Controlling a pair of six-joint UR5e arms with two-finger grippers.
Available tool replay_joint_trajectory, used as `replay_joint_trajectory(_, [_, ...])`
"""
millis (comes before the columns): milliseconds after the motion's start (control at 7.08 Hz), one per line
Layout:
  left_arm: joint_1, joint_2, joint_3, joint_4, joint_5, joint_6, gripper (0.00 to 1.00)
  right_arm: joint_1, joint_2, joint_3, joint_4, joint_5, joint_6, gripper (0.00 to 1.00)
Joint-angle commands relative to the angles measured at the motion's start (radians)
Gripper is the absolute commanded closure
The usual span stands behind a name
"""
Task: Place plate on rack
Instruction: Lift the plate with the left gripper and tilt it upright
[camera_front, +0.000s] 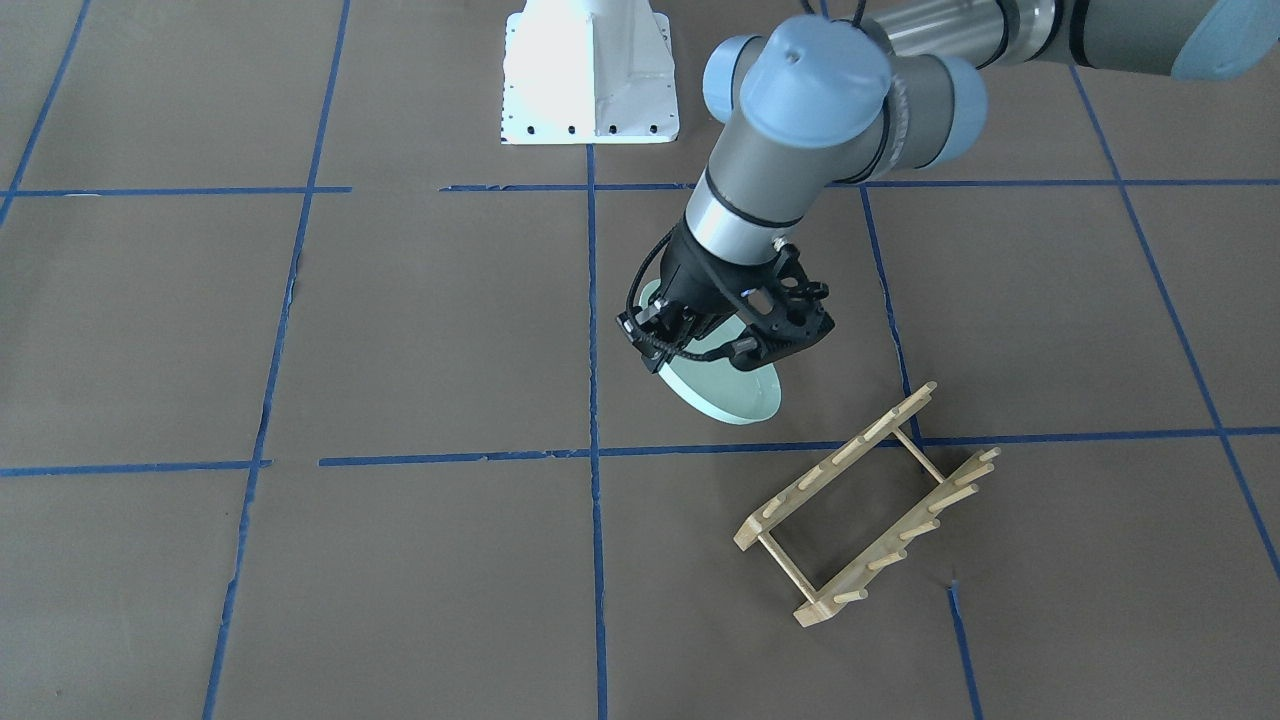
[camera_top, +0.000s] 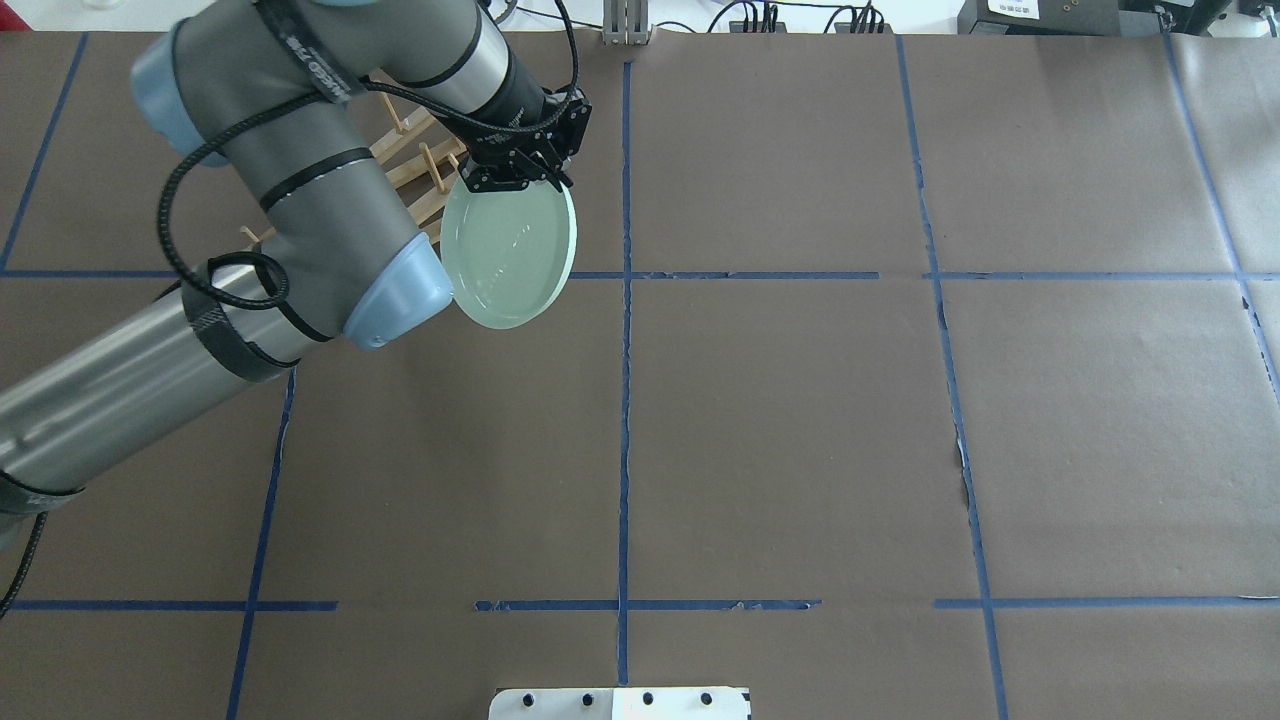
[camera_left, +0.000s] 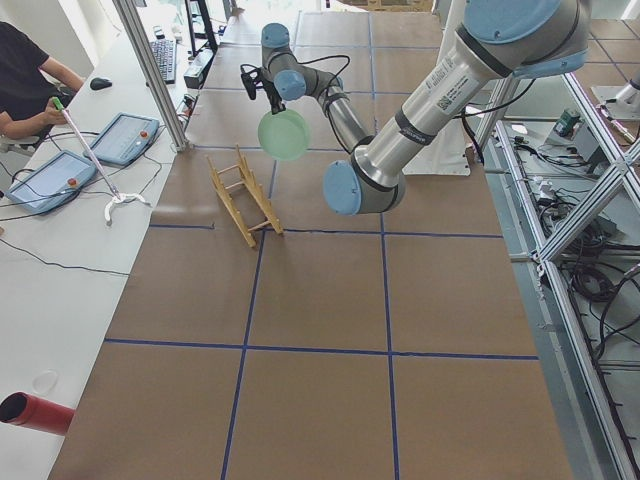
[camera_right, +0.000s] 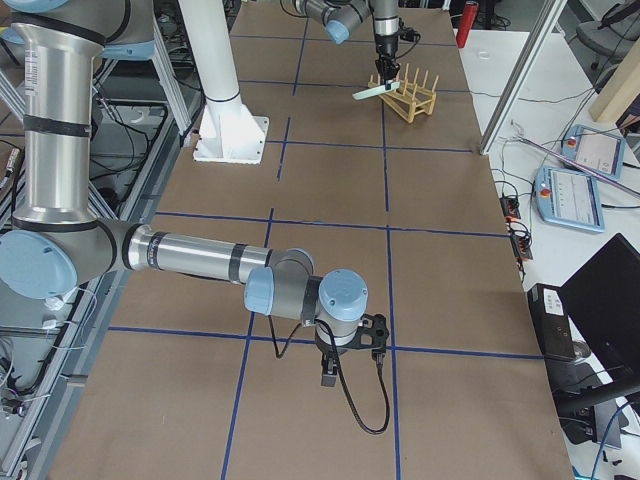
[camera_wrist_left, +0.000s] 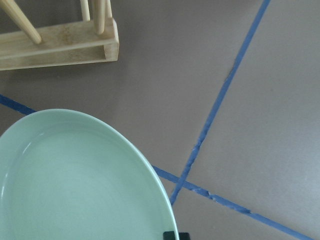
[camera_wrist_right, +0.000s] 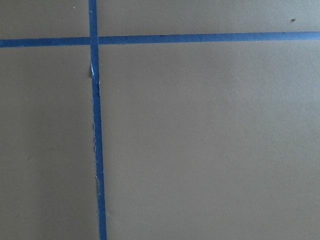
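The pale mint-green plate (camera_front: 733, 390) hangs tilted above the brown table, gripped at its rim. My left gripper (camera_front: 668, 335) is shut on that rim; it also shows in the overhead view (camera_top: 513, 183) above the plate (camera_top: 510, 250). The light-wood rack (camera_front: 868, 502) stands on the table, apart from the plate and towards the operators' side. In the left wrist view the plate (camera_wrist_left: 75, 185) fills the lower left and the rack's corner (camera_wrist_left: 60, 45) is at the top left. My right gripper (camera_right: 350, 352) hovers low over bare table far away; it is open.
The white arm base (camera_front: 590, 75) stands at the robot's edge of the table. Blue tape lines (camera_front: 592, 330) cross the brown paper. An operators' desk with tablets (camera_left: 125, 138) runs beside the rack's side. A red cylinder (camera_left: 35, 412) lies at that desk's near end.
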Motion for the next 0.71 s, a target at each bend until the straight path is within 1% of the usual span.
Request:
replay_joint_trajectory(0, [-0.117,0.062,-0.071,-0.237,-0.001,-0.158,1.00,0.000,-0.001,0.000,0.000,0.000,0.000,0.00])
replay_joint_trajectory(141, [-0.180,0.123,-0.071,-0.408,0.004,-0.218,1.00,0.000,0.000,0.000,0.000,0.000,0.000,0.00])
replay_joint_trajectory(424, [-0.276,0.217,-0.044,-0.645,0.017,-0.226,1.00,0.000,-0.001,0.000,0.000,0.000,0.000,0.00])
replay_joint_trajectory(565, [-0.277,0.237,0.032,-0.813,0.063,-0.238,1.00,0.000,0.000,0.000,0.000,0.000,0.000,0.00])
